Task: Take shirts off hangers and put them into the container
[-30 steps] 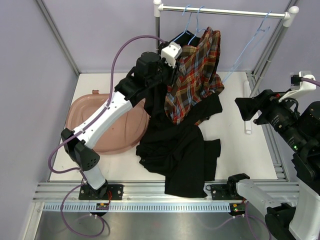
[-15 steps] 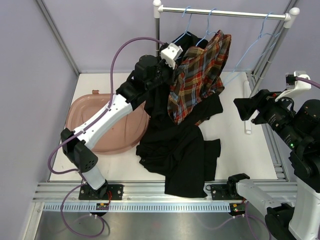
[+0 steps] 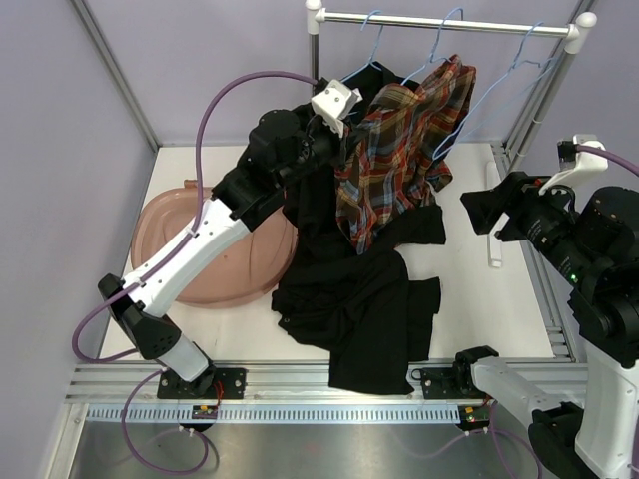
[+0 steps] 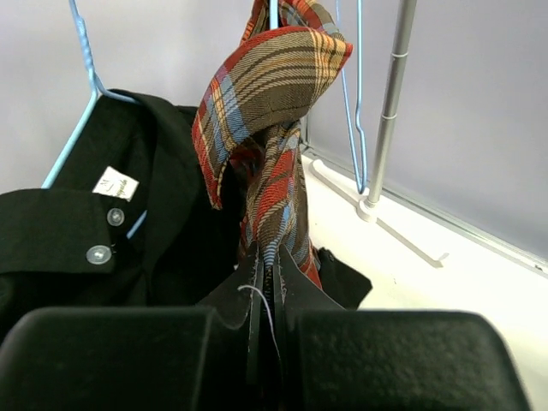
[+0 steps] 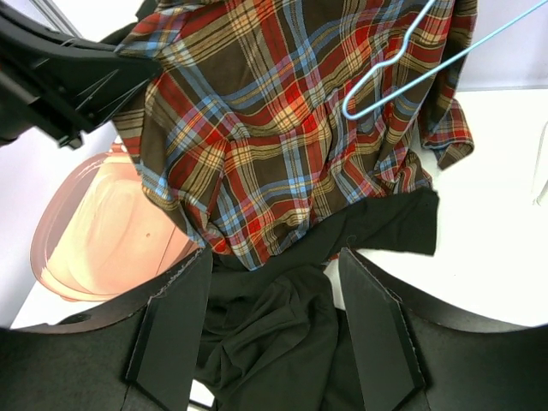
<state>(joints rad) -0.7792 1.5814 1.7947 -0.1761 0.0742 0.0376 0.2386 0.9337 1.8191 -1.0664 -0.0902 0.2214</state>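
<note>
- Plaid shirt (image 3: 404, 150): hanging at the back of the desk (image 3: 479, 299) from the middle hanger (image 3: 439, 45), bunched and pulled askew toward the left, lower folds resting on black cloth.
- Plaid shirt in the left wrist view (image 4: 274, 128): collar folded over at the top, a narrow twisted strip running straight down into the pincer.
- Hung black shirt (image 4: 163, 231): on the left hanger (image 3: 374, 45), just beside the plaid shirt on its left, collar open, white label and two buttons visible.
- Second black shirt (image 3: 359, 299): off the hangers, sprawled on the desk from below the plaid shirt to the near edge, just beside the container.
- Right hanger (image 3: 519, 60): bare, tilted, crossing in front of the plaid shirt in the right wrist view (image 5: 402, 68).
- All three hangers: hooked over the rail (image 3: 444, 22).
- Container (image 3: 170, 239): on the left part of the desk, no cloth seen inside, right side partly covered by the left arm.
- Left pincer (image 3: 327, 135): raised at the plaid shirt's left edge, fingers pressed together, pinching the plaid strip (image 4: 267, 282).
- Right pincer (image 3: 489, 215): above the right side of the desk, well apart from the shirts, aimed at them, fingers spread (image 5: 274, 257), nothing between.
</note>
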